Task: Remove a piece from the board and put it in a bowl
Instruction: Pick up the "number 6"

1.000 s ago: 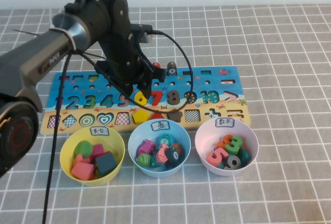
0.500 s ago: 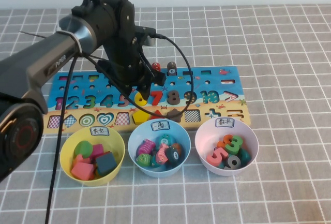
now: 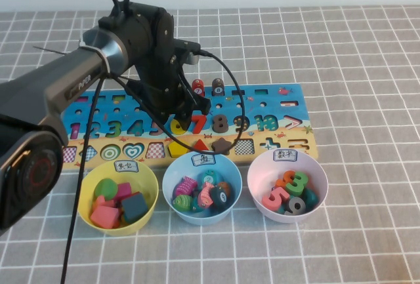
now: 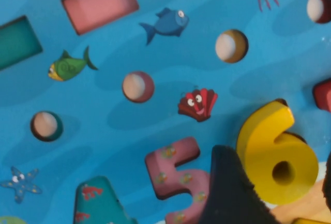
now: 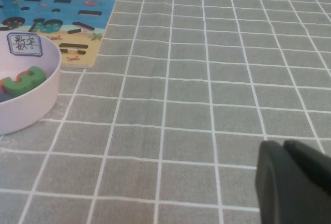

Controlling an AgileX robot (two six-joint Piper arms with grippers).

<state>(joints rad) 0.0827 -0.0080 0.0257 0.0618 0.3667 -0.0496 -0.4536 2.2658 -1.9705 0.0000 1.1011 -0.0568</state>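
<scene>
High cam sits raised behind me, angled down over the whole table. My left wrist cam looks straight down, very close on the board (image 4: pixel 103 69), with the piece (image 4: pixel 276 154) just beside my left gripper (image 4: pixel 274 188). Right wrist cam rides low off to the side by my right gripper (image 5: pixel 292 182), facing across the table. It shares the bowl (image 5: pixel 31 105) and board corner with the high cam.
</scene>
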